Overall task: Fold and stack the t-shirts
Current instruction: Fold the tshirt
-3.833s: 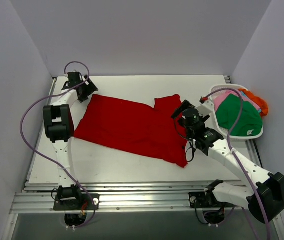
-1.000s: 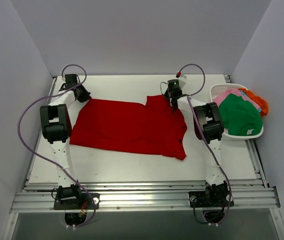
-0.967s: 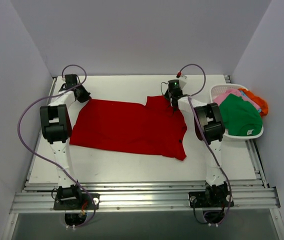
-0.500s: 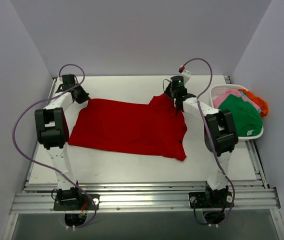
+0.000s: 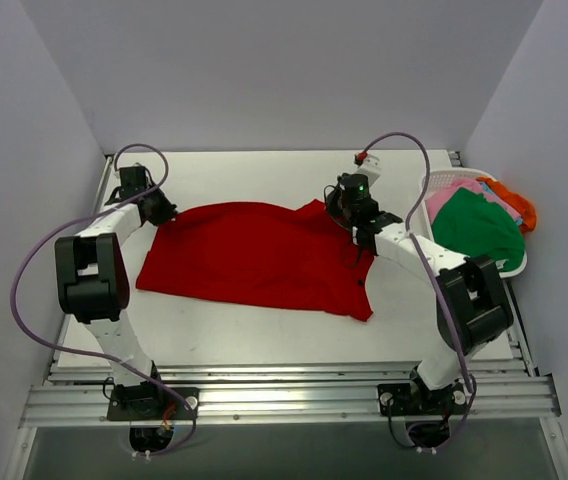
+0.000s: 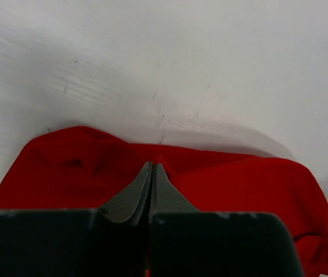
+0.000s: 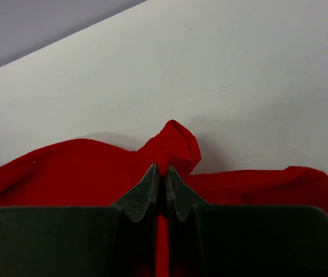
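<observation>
White table point(image 5: 264, 170), slatted basket point(image 5: 442, 176), metal rails point(image 5: 284, 398).
The white plastic basket sits at the table's far right edge, near the grey side wall point(image 5: 564, 150); the rails run along the near side.

We're seeing soft, matt cloth on the red t-shirt point(image 5: 264, 255), creased where it bunches. The table point(image 6: 222, 63) is white, matt and finely scratched. The left gripper point(image 6: 152, 165) has dull dark-grey fingers point(image 6: 130, 199). The basket point(image 5: 452, 173) looks like smooth white plastic, the front rail point(image 5: 284, 398) like brushed metal.
</observation>
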